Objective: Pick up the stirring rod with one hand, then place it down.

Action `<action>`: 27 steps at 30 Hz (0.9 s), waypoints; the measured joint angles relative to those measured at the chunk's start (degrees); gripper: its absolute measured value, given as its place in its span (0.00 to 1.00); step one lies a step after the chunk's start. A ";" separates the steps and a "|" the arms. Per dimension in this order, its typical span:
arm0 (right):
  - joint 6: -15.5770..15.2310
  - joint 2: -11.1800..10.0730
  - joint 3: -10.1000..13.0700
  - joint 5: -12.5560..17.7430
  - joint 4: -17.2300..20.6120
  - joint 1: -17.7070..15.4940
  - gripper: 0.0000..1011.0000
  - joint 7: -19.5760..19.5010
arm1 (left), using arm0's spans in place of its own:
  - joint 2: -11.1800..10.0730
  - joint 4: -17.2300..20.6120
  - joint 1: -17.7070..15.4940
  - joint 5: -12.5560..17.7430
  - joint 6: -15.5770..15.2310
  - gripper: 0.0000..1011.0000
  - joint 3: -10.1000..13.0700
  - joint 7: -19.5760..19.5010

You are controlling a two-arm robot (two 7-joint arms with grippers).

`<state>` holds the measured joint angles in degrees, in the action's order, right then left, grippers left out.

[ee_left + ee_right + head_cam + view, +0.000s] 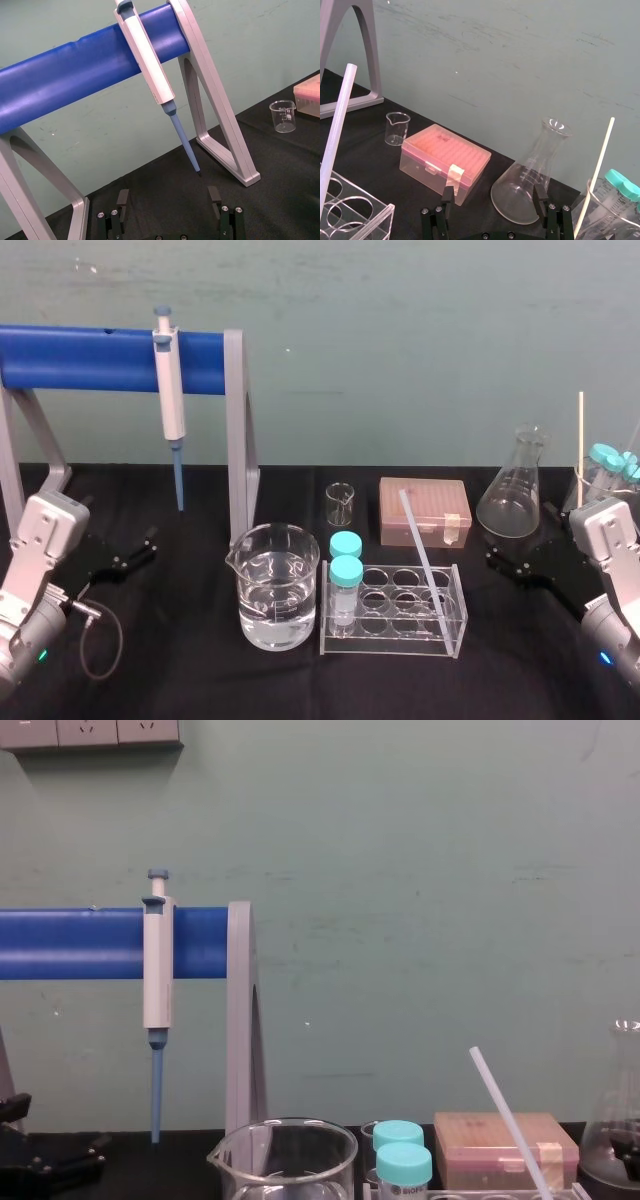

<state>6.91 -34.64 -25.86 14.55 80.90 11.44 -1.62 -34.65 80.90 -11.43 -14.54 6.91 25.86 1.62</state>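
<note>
The stirring rod (424, 555) is leaning in the clear rack (390, 645) while the left gripper (138, 548) and right gripper (507, 565) are sitting at either side, fingers spread, empty.

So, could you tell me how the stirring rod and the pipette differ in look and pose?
The stirring rod is plain translucent white; the pipette is white with a blue tip. The stirring rod leans tilted in the tube rack; the pipette hangs upright from the blue bar. Both are long and slim.

Silver left arm (38, 535), black tool (140, 546)
</note>
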 joint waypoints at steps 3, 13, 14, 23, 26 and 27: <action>0.00 0.00 0.00 0.00 0.00 0.00 0.99 0.00 | 0.00 0.00 0.01 0.00 0.00 0.99 0.00 0.00; 0.00 0.00 0.00 0.00 0.00 0.00 0.99 0.00 | 0.00 0.00 0.00 0.00 0.00 0.99 0.00 0.00; 0.00 0.00 0.00 0.00 0.00 0.00 0.99 0.00 | 0.00 0.00 0.00 0.00 0.00 0.99 0.00 0.00; 0.00 0.00 0.00 0.00 0.00 0.00 0.99 0.00 | 0.00 0.00 0.00 0.00 0.00 0.99 0.00 0.00; 0.00 0.00 0.00 0.00 0.00 0.00 0.99 0.00 | 0.00 0.00 0.00 0.00 0.00 0.99 0.00 0.00; 0.00 0.00 0.00 0.00 0.00 0.00 0.99 0.00 | 0.00 0.00 0.00 0.00 0.00 0.99 0.00 0.00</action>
<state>6.91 -34.65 -25.86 14.55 80.90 11.44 -1.62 -34.65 80.90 -11.43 -14.55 6.91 25.86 1.62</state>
